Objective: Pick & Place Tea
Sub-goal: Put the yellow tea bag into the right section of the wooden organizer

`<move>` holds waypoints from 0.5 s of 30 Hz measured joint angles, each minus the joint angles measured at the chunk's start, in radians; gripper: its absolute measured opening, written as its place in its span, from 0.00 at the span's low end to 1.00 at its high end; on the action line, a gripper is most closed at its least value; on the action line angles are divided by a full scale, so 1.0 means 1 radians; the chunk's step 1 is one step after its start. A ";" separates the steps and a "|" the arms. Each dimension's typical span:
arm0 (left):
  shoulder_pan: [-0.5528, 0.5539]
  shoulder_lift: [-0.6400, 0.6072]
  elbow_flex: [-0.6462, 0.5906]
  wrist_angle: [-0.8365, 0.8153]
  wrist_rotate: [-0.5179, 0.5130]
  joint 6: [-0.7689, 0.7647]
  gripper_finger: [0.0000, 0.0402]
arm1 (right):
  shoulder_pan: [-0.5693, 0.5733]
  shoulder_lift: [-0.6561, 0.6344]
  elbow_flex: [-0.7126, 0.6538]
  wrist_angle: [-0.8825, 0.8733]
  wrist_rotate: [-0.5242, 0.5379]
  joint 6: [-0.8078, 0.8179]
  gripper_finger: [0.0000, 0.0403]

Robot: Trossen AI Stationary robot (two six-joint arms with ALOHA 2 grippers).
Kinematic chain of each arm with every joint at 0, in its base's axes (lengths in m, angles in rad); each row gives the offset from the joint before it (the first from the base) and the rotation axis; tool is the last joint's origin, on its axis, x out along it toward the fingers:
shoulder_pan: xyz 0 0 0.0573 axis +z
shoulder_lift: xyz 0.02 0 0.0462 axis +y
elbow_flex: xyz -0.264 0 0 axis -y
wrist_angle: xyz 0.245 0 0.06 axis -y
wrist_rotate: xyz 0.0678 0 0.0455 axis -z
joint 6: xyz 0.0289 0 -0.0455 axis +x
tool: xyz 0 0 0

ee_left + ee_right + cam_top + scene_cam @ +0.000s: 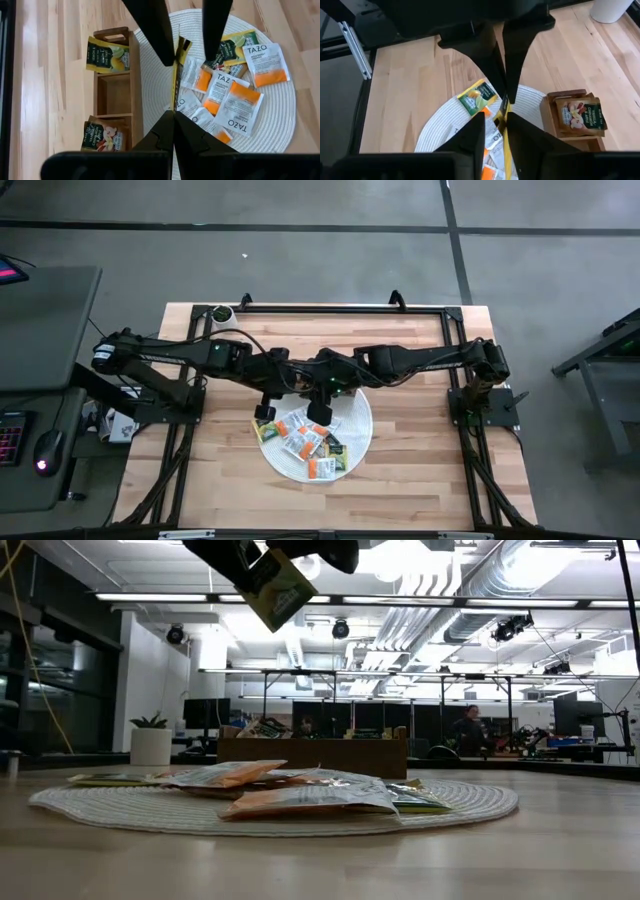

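Held packet: one yellow-green tea packet (175,75) hangs edge-on in the air over the mat's (277,125) rim, on the side next to the tray (134,75).
Left claw: the left claw (174,116) is pinched flat on one end of the held packet, fingertips meeting on it.
Right claw: the right claw (502,132) faces the left one and straddles the packet's other end. Its jaws are narrow but parted, with no firm pinch to be seen.
Reason for the hold: this reads as a claw-to-claw transfer or re-grip. Lifted clear of the pile, the thin packet offers both flat faces to the second claw.
Loose packets: the loose packets (239,107), white-and-orange and green, lie overlapped on the mat beneath the claws.
Tray state: both end compartments hold a packet. The middle compartment looks empty and is the likely target.
Edges: the tray's wall lies close against the mat's rim, so the route to the tray is short.
Open room: bare tabletop (55,75) lies beyond the tray. Both arms crowd the centre, so the releasing claw has to back off along its own line.
Risk: if the left claw lets go before the right grips, the packet drops onto the pile.
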 joint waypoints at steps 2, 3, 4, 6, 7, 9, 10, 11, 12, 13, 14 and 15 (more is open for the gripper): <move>0.000 0.000 0.000 0.003 0.000 0.000 0.00 | 0.000 0.000 0.000 0.004 0.000 0.000 0.16; 0.000 0.000 0.000 0.006 0.000 0.000 0.00 | 0.000 0.000 0.000 0.004 -0.003 0.000 0.14; 0.000 0.000 0.000 0.010 -0.001 0.000 0.00 | 0.000 0.000 0.000 0.005 -0.010 0.000 0.12; 0.000 0.000 0.000 0.015 -0.005 0.000 0.00 | 0.000 0.000 0.000 0.006 -0.021 0.000 0.08; 0.000 0.000 0.000 0.015 -0.005 0.000 0.00 | 0.000 0.000 0.000 0.006 -0.028 0.000 0.05; 0.000 0.000 0.000 0.015 -0.004 0.000 0.00 | 0.000 0.000 0.000 0.006 -0.035 0.000 0.02; 0.000 0.000 0.000 0.015 -0.004 0.000 0.00 | 0.000 0.000 0.000 0.006 -0.035 0.000 0.01; 0.000 0.000 0.000 0.015 -0.004 0.000 0.00 | 0.000 0.000 0.000 0.005 -0.032 0.005 0.01; 0.000 0.000 0.000 0.015 -0.005 0.000 0.00 | 0.000 0.000 0.000 0.004 -0.027 0.016 0.01; 0.000 0.000 0.000 0.014 -0.005 0.000 0.00 | 0.000 0.000 0.000 0.001 -0.025 0.022 0.01; 0.000 0.000 0.000 0.014 -0.005 0.000 0.00 | -0.001 0.000 0.000 0.000 -0.025 0.023 0.01; 0.000 0.000 0.000 0.013 -0.005 0.000 0.00 | -0.001 0.000 0.000 0.000 -0.021 0.023 0.00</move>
